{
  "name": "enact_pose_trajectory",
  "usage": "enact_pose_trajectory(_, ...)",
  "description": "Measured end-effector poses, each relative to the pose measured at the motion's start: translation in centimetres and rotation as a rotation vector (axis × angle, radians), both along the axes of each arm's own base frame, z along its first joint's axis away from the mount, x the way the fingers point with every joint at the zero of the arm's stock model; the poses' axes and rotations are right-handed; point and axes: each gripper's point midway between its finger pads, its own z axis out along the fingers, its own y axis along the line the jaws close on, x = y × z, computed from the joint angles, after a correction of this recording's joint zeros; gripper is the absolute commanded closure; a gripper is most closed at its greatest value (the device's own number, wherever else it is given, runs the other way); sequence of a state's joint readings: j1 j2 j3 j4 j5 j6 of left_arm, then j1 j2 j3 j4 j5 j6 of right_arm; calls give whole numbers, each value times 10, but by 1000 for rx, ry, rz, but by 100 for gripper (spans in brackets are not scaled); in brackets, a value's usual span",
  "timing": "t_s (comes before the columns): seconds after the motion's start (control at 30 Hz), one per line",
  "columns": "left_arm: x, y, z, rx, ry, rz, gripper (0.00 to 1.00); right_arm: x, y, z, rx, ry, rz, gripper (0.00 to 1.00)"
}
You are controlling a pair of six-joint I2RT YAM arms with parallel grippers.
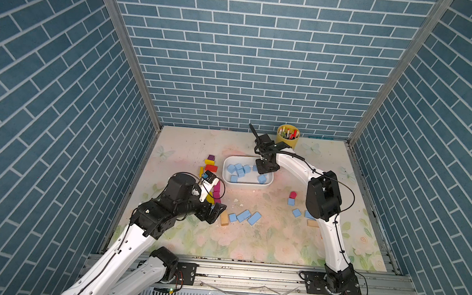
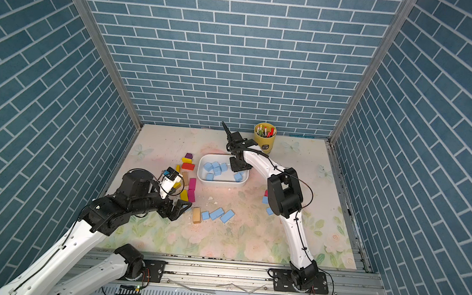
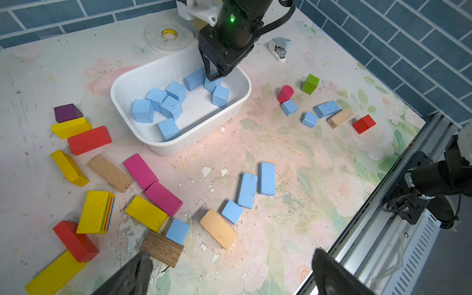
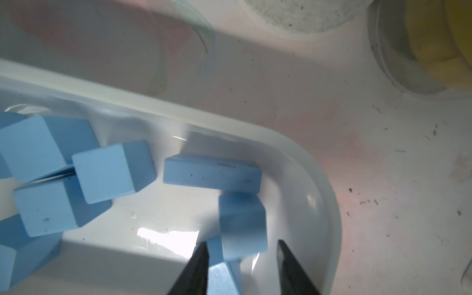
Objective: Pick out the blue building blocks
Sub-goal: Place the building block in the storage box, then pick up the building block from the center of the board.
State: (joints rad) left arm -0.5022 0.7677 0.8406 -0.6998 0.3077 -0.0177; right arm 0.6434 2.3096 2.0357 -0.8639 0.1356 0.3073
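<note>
Hovering inside the white tray (image 3: 194,132), the right jaws are being held parted. In the right wrist view a blue cube (image 4: 222,277) is sitting between the fingers (image 4: 199,265), but a clear gap is showing on one side, so nothing is being clamped. A second cube (image 4: 242,224) is being seen just past the tips (blurred, so contact can't be told). A long brick (image 4: 212,173) is lying flat by the tray's rounded corner.

The blue building blocks (image 3: 171,107) are being split between tray and desk (image 3: 293,158):
- Tray: about eight are being counted, most bunched together and touching.
- Mid-desk: a brick pair (image 3: 247,190) is lying side by side, with a small blue block (image 3: 232,211) just beside a tan block (image 3: 218,228).
- Near the coloured pile: one blue piece (image 3: 177,231) is lying between a yellow block (image 3: 146,213) and a ribbed brown block (image 3: 161,247).
- Robot's right of the tray: a blue trio (image 3: 309,119) is lying near a red cylinder (image 3: 285,94).

The left jaws are being held wide open and empty, fingertips (image 3: 138,270) well apart. They are being held over the desk near the tan block, on the robot's left of the tray.

At the back of the desk a yellow pen cup (image 1: 287,142) is standing.
</note>
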Motion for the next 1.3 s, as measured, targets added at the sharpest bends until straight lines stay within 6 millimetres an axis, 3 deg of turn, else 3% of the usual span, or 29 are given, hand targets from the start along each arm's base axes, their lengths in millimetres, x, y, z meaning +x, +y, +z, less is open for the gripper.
enact_pose_trajectory(0.13,0,0,0,0,0,0,1,-1,3,1,20,8,0,29)
enact_pose_trajectory(0.27,0,0,0,0,0,1,1,-8,6,16,55,-3,10,26)
enact_pose_trajectory(0.5,0,1,0,3,-1,3,1,-31,3,89,158,-99,39,22)
enact_pose_trajectory(0.63,1,1,0,4,-2,6,1,-52,-1,116,197,-139,62,17)
enact_pose_trajectory(0.73,1,1,0,4,-2,6,1,-70,-7,116,196,-132,76,14)
enact_pose_trajectory(1.03,1,1,0,6,-3,7,1,-125,-30,91,146,-68,123,4)
enact_pose_trajectory(1.3,2,1,-1,9,0,9,1,-171,-30,79,124,-44,243,1)
